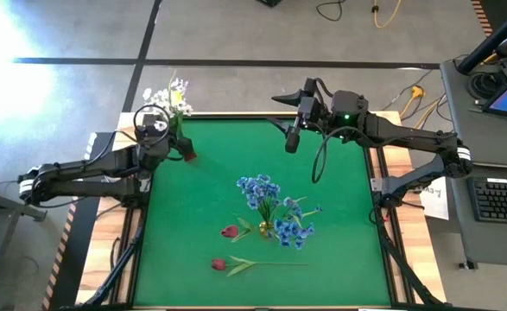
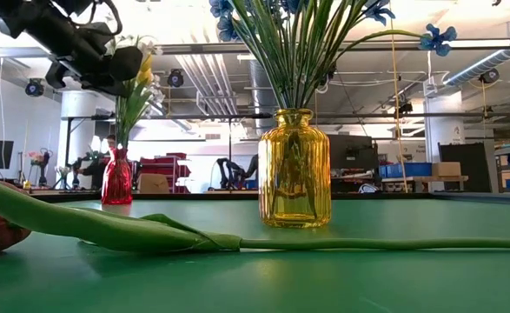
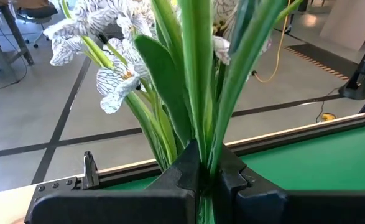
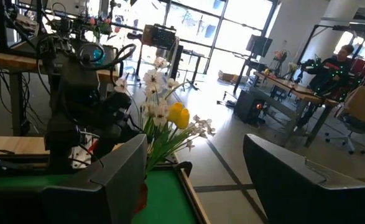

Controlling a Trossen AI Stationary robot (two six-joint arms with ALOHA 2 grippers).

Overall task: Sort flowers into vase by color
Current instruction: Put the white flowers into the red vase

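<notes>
A red vase (image 1: 186, 154) (image 2: 117, 178) stands at the mat's far left corner and holds white blossoms (image 1: 171, 93) (image 3: 117, 68) and a yellow tulip (image 4: 177, 115). My left gripper (image 1: 174, 126) (image 3: 202, 177) is shut on their stems above the vase. A yellow vase (image 1: 285, 230) (image 2: 294, 169) in the middle holds blue flowers (image 1: 260, 188). Two red tulips (image 1: 229, 231) (image 1: 218, 263) lie flat on the mat near it. My right gripper (image 1: 292, 136) (image 4: 194, 183) hangs open over the far edge, touching nothing. My left gripper pinches a bunch of green stems (image 3: 201, 149) between its two fingers, well below the blooms and above the vase's mouth. It comes roughly level from the table's left, fingers across the stems. The stems stand near upright, with their lower ends in the red vase.
The green mat (image 1: 201, 199) has free room between the two vases and along its right side. One lying tulip's long stem (image 1: 275, 263) (image 2: 367, 244) stretches toward the right near the front edge. Desks, monitors and a seated person (image 4: 337, 59) are beyond the table.
</notes>
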